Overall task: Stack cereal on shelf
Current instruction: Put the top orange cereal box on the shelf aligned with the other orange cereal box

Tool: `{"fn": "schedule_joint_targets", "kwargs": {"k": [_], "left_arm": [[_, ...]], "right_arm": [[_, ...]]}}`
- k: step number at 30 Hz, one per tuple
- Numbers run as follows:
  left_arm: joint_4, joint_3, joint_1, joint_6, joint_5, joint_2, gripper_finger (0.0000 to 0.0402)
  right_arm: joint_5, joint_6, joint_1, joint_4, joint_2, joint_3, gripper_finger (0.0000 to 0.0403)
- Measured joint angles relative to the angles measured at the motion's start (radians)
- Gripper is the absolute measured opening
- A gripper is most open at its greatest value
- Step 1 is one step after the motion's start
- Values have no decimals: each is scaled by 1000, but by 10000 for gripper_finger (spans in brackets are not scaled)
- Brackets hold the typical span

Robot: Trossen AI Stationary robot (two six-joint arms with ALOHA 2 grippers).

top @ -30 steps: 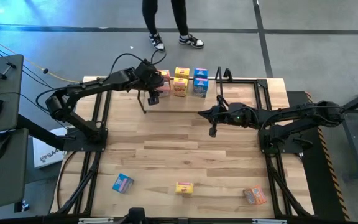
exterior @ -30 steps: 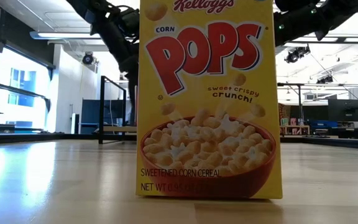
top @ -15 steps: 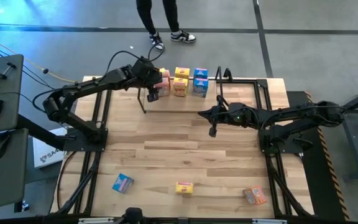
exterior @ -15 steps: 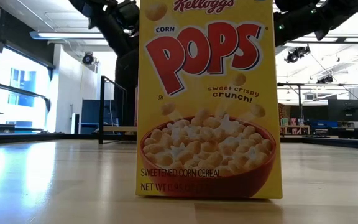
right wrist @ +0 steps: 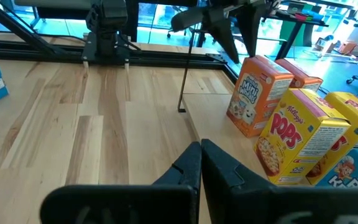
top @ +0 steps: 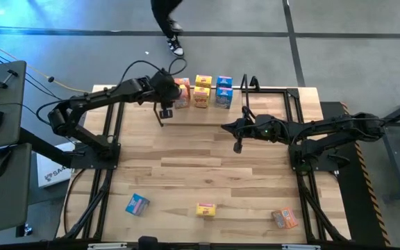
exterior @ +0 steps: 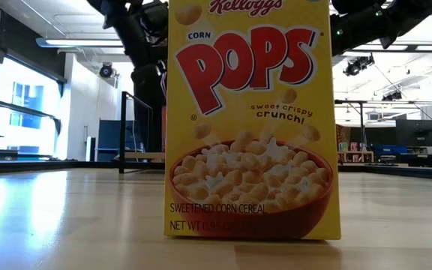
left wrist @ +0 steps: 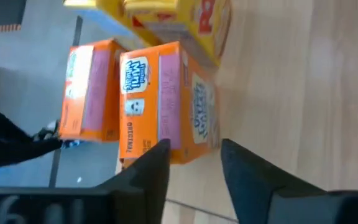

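Three loose boxes lie near, but my left gripper (top: 165, 111), fingers apart, is beside the far orange box (left wrist: 166, 102).

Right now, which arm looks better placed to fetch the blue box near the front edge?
Probably the left: the blue box lies on that arm's side, and the left gripper is open and empty. The right gripper is shut mid-table.
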Motion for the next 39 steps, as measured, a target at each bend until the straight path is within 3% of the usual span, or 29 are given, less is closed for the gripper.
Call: {"fn": "schedule_joint_targets", "kwargs": {"k": [6, 12, 23, 32, 39], "left_arm": [[7, 0, 0, 0, -17, 5, 64], [25, 0, 1, 0, -37, 6, 30], [44, 0, -13, 9, -62, -13, 25], [-43, -1, -36, -66, -6, -8, 25], [-2, -46, -20, -99, -78, 4, 25]], "right_arm": [[-1, -3, 0, 0, 0, 0, 0], [-2, -3, 0, 0, 0, 0, 0], [-2, -3, 0, 0, 0, 0, 0], [-2, -4, 0, 0, 0, 0, 0], [-2, -4, 0, 0, 0, 0, 0]]}}
